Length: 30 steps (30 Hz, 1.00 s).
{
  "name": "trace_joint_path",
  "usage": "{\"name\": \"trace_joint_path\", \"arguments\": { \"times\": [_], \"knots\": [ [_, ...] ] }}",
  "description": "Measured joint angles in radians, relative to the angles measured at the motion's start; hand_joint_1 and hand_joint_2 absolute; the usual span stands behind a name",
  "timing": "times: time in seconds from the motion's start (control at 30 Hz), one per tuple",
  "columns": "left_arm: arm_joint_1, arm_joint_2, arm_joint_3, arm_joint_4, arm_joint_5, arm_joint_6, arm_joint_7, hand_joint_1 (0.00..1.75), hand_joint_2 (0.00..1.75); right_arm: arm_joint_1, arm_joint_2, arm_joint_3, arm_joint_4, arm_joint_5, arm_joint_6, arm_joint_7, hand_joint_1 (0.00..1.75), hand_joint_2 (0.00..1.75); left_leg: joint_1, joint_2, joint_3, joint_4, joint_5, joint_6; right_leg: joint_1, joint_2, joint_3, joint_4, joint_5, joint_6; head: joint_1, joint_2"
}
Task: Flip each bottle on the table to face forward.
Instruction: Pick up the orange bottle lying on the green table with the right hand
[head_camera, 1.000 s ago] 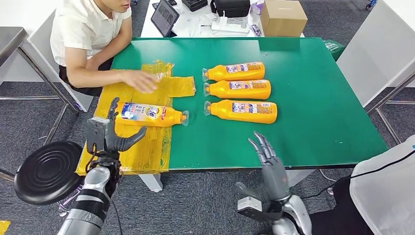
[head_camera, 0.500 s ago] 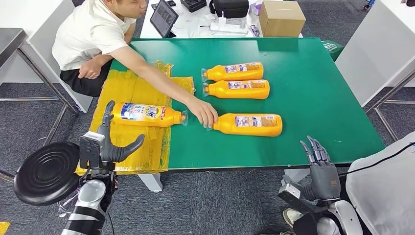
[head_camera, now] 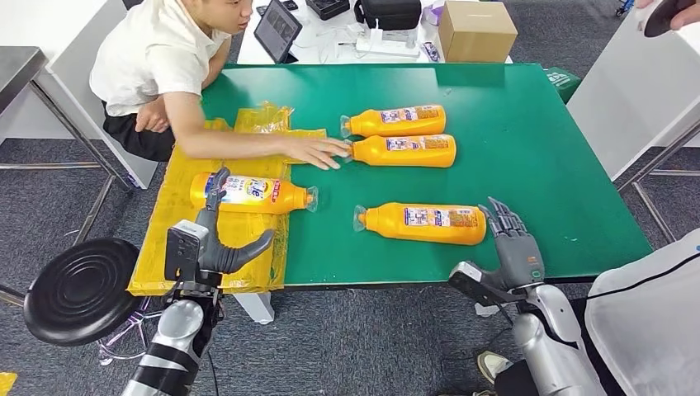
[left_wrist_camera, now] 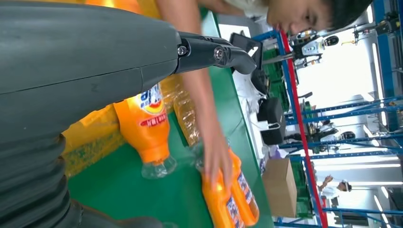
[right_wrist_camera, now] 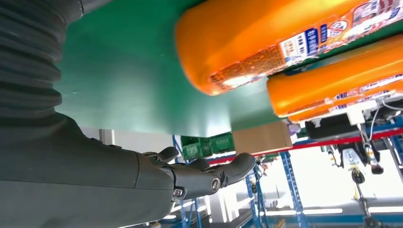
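Observation:
Several orange bottles lie on their sides on the green table (head_camera: 536, 124). The nearest bottle (head_camera: 423, 223) (right_wrist_camera: 266, 42) shows its back label; my right hand (head_camera: 510, 241) (right_wrist_camera: 190, 178) hovers open just beyond its base, not touching. Two more bottles (head_camera: 394, 121) (head_camera: 402, 151) lie further back; a person's hand (head_camera: 318, 152) (left_wrist_camera: 216, 156) touches the cap of the second. At the left, one bottle (head_camera: 252, 192) (left_wrist_camera: 147, 128) lies front label up on a yellow plastic sheet (head_camera: 186, 239). My left hand (head_camera: 206, 243) (left_wrist_camera: 95, 71) is open at that sheet's near edge, holding nothing.
A person sits at the table's far left, arm stretched over the sheet. A black round stool (head_camera: 78, 289) stands by my left arm. A cardboard box (head_camera: 477, 30), a tablet (head_camera: 277, 30) and a black bag (head_camera: 388, 12) lie beyond the far edge. Another person (head_camera: 652, 322) stands at right.
The person slid the nearest bottle right and toward me, then moved their hand back to the second bottle. My right hand moved across and down to that bottle's base. My left hand shifted slightly right.

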Motion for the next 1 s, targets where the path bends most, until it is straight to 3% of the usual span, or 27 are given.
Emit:
{"name": "trace_joint_path", "arguments": {
  "times": [0.63, 1.0],
  "knots": [
    [-0.044, -0.032, -0.053, 0.073, 0.016, -0.003, -0.015, 0.00, 1.75, -0.251, 0.037, 0.081, 0.373, 0.041, 0.113, 0.124, 0.00, 1.75, 0.000, 0.000, 0.000, 0.000, 0.000, 0.000, 0.000, 0.000, 0.000, 0.000, 0.000, 0.000, 0.000, 0.000],
    [-0.067, -0.039, -0.076, 0.104, 0.043, -0.018, -0.016, 0.00, 1.75, -0.344, 0.064, 0.138, 0.477, 0.100, 0.156, 0.168, 0.00, 1.75, 0.000, 0.000, 0.000, 0.000, 0.000, 0.000, 0.000, 0.000, 0.000, 0.000, 0.000, 0.000, 0.000, 0.000]
  ]
}}
